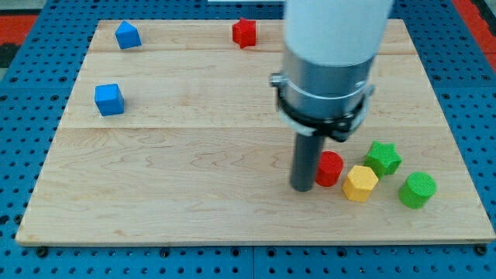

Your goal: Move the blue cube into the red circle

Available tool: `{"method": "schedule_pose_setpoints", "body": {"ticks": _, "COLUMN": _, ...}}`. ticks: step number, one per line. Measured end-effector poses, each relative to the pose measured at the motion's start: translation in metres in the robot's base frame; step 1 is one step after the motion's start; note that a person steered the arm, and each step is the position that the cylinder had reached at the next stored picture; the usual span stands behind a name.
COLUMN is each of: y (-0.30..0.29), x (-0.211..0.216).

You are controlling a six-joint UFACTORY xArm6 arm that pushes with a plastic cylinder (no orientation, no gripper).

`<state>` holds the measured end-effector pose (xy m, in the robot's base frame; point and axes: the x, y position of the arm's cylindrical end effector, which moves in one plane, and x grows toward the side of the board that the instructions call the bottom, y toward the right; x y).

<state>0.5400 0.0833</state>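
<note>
Red circle (330, 168) just right of rod

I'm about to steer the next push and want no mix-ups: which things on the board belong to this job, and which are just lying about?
Belong to the job:
- blue cube, at the view's left
- red circle, a red cylinder at the view's lower right
- my tip, just left of the red circle, far from the blue cube

Just lying about:
- blue triangular block
- red star
- yellow hexagon
- green star
- green cylinder
</note>
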Motion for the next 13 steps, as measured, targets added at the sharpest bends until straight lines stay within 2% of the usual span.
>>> {"method": "schedule_pose_setpoints", "body": {"ticks": 1, "y": 0.022, "x": 0.000}}
{"method": "schedule_pose_setpoints", "body": {"ticks": 2, "y": -0.010, "x": 0.000}}
{"method": "schedule_pose_setpoints", "body": {"ticks": 3, "y": -0.073, "x": 0.000}}
{"method": "schedule_pose_setpoints", "body": {"ticks": 4, "y": -0.082, "x": -0.001}}
{"method": "schedule_pose_setpoints", "body": {"ticks": 5, "y": -0.128, "x": -0.001}}
{"method": "schedule_pose_setpoints", "body": {"ticks": 6, "y": -0.239, "x": -0.010}}
{"method": "schedule_pose_setpoints", "body": {"ticks": 7, "y": -0.321, "x": -0.058}}
{"method": "schedule_pose_setpoints", "body": {"ticks": 8, "y": -0.352, "x": -0.135}}
{"method": "schedule_pose_setpoints", "body": {"ticks": 9, "y": -0.317, "x": -0.159}}
{"method": "schedule_pose_setpoints", "body": {"ticks": 10, "y": -0.191, "x": -0.139}}
{"method": "schedule_pose_setpoints", "body": {"ticks": 11, "y": -0.152, "x": -0.100}}
{"method": "schedule_pose_setpoints", "body": {"ticks": 12, "y": -0.239, "x": -0.114}}
{"method": "schedule_pose_setpoints", "body": {"ticks": 13, "y": -0.253, "x": -0.094}}
